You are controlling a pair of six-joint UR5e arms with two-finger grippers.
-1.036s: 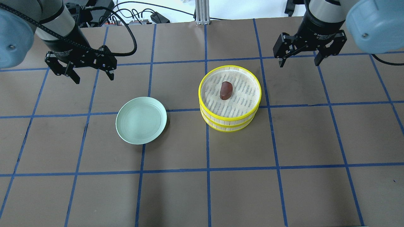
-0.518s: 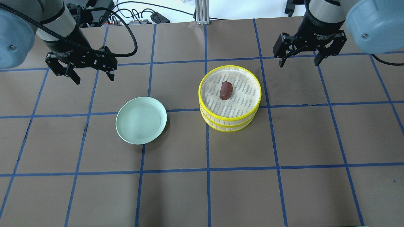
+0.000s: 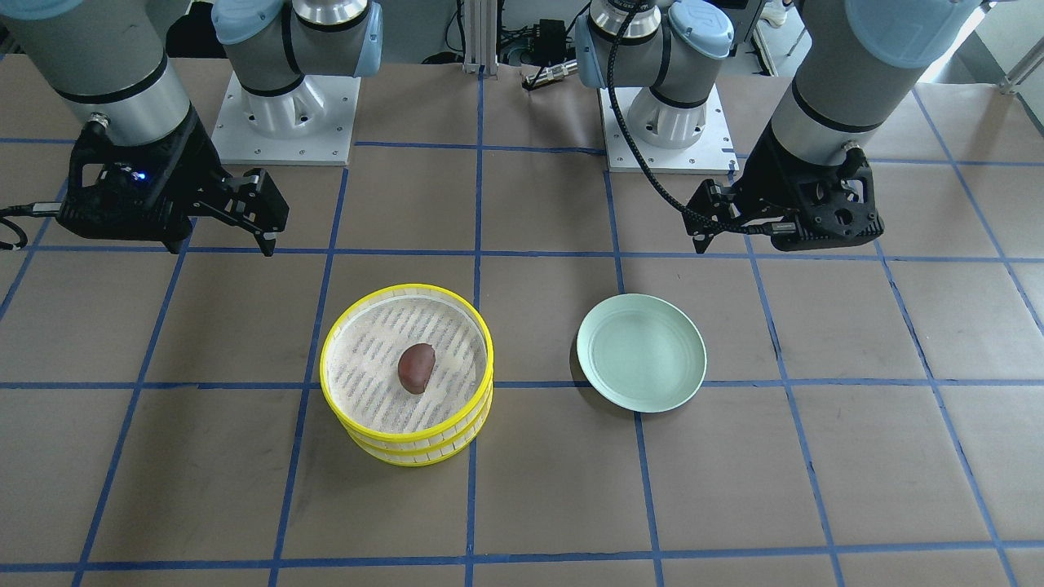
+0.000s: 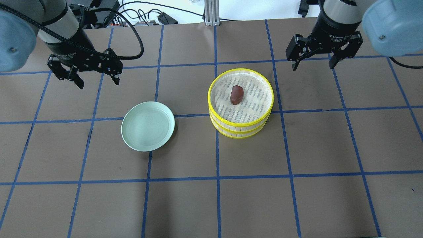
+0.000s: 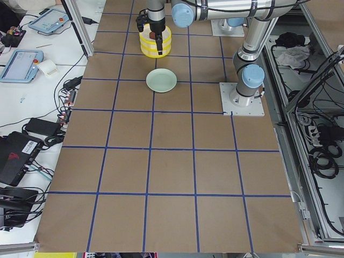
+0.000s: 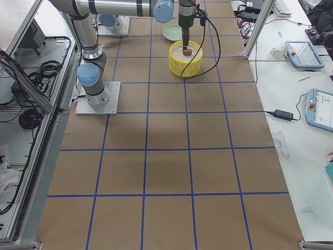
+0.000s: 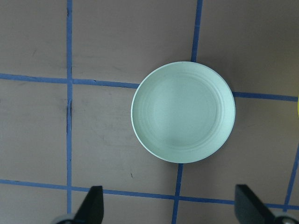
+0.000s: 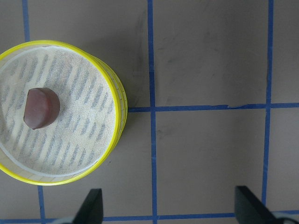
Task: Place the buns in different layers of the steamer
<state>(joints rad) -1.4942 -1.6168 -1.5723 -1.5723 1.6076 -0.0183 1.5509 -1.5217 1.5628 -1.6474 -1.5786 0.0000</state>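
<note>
The steamer (image 4: 240,103) stands mid-table with its two yellow-rimmed layers stacked; it also shows in the front view (image 3: 406,373) and the right wrist view (image 8: 58,112). The dark reddish-brown bun (image 4: 236,94) lies on the top layer's liner, also seen in the front view (image 3: 416,368) and the right wrist view (image 8: 41,108). The cream-white bun is not in view. My left gripper (image 4: 96,80) is open and empty, high behind the plate. My right gripper (image 4: 312,64) is open and empty, high behind and right of the steamer.
An empty pale green plate (image 4: 147,126) sits left of the steamer, also in the left wrist view (image 7: 182,118). Brown paper with blue tape grid covers the table. Cables and a metal post (image 4: 211,12) lie at the back edge.
Both grippers have stayed where they were. The steamer, bun and plate have not moved.
</note>
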